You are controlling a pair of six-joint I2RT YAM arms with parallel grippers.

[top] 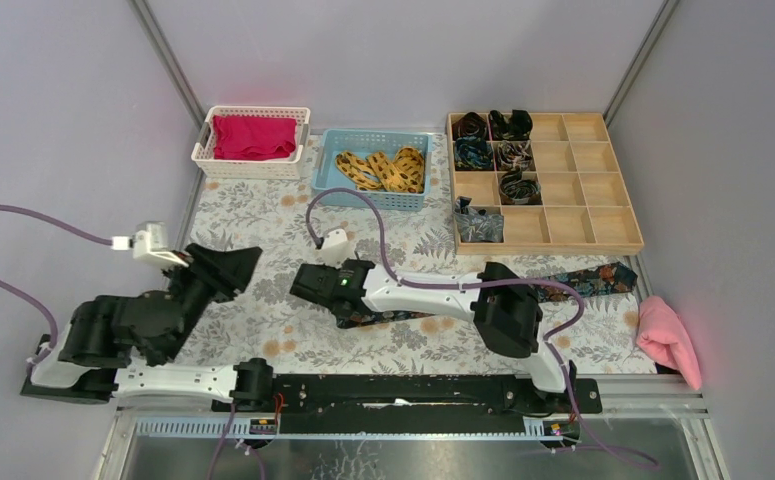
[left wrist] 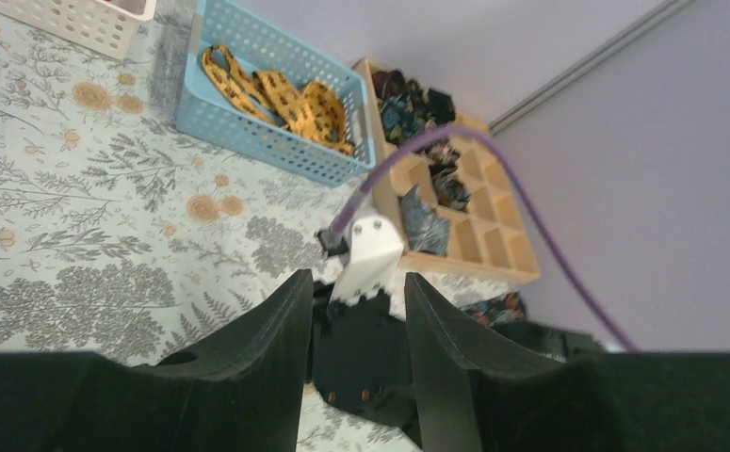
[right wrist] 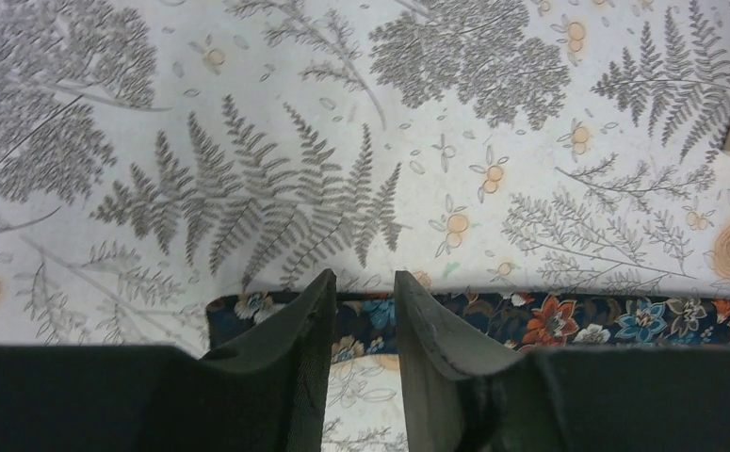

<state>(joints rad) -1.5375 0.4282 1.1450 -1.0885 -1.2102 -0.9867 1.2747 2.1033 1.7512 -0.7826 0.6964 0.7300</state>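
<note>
Hovering low over tabletop point(top: 263, 220) middle, right claw point(right wrist: 364, 278) narrowly spread, straddling far edge of floral tie point(right wrist: 577, 325) lying flat, stretching rightward. Left claw point(left wrist: 357, 278) spread, empty, raised near left side.

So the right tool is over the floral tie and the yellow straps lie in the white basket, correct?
No: the yellow straps lie in the blue basket, as the top external view shows. The right tool is over the floral tie.

The left claw point(left wrist: 356, 282) hovers parted, arm folded; right claw point(right wrist: 361, 282) reaches low, narrowly parted.
</note>
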